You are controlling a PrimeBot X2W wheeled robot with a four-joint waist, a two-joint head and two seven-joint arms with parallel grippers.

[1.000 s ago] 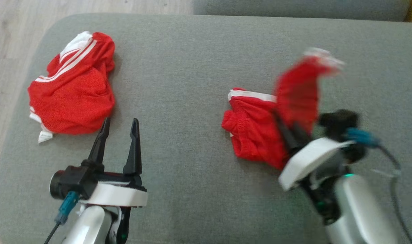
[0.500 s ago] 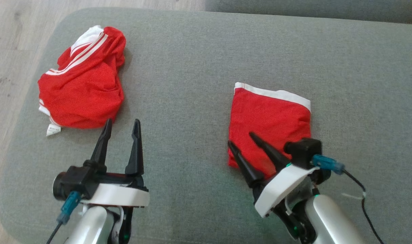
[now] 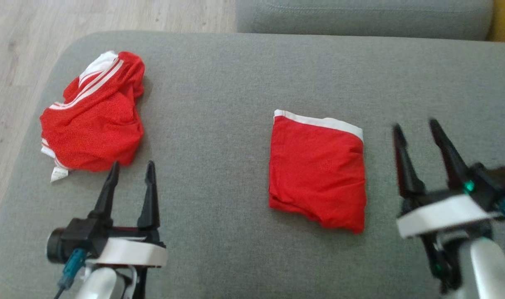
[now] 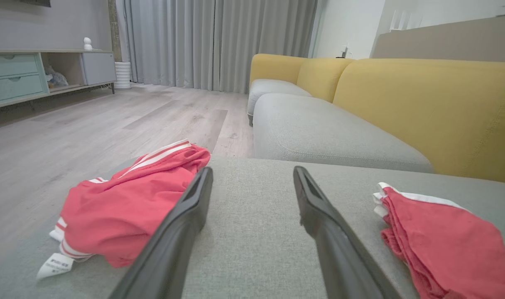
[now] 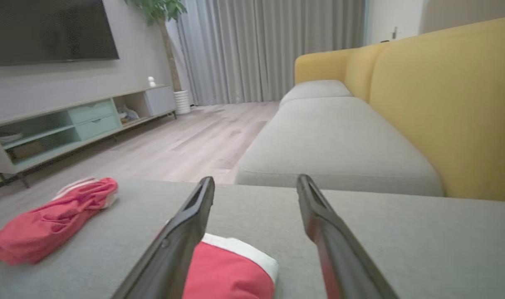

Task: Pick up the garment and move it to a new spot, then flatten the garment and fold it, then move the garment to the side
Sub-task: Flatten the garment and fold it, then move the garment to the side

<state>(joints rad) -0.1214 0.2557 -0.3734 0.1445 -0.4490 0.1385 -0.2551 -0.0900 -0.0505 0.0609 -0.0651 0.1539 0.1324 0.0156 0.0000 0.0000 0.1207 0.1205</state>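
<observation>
At far left a crumpled red garment (image 3: 92,124), mesh-like with white stripes, lies in a soft heap on the grey woven cushion (image 3: 219,83). The left gripper (image 3: 132,166) hovers just beside it, jaws apart and empty. Mid-cushion, the folded garment (image 3: 317,170) sits as a flat rectangle, smooth red with 1 white band. Folding looks done; only the move aside remains. The right gripper (image 3: 415,124) stands just right of it, jaws apart, holding nothing
</observation>
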